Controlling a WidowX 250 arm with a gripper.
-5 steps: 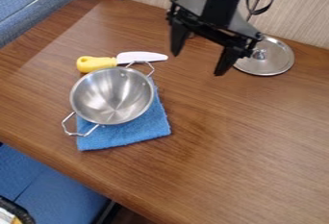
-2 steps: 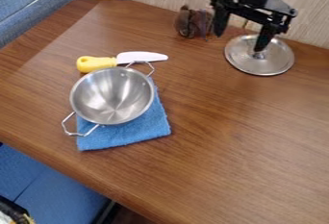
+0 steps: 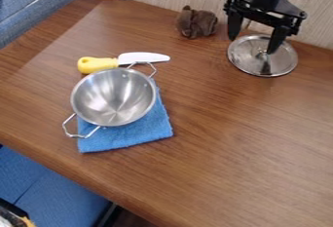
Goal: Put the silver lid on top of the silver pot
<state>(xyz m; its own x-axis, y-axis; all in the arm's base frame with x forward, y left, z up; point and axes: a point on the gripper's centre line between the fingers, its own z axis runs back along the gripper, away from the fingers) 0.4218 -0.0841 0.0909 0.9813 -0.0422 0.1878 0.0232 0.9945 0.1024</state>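
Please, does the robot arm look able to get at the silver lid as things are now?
Probably yes. The open gripper hangs at the lid, with its fingers spread, and I see nothing standing in its way.

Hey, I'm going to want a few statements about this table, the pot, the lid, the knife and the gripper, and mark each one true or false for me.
1. The pot sits partly over the blue cloth. True.
2. The lid is on the pot. False: it lies on the table, apart from the pot.
3. The gripper has its fingers spread apart. True.
4. The knife has a blue handle. False: the handle is yellow.
5. The pot's opening faces up. True.
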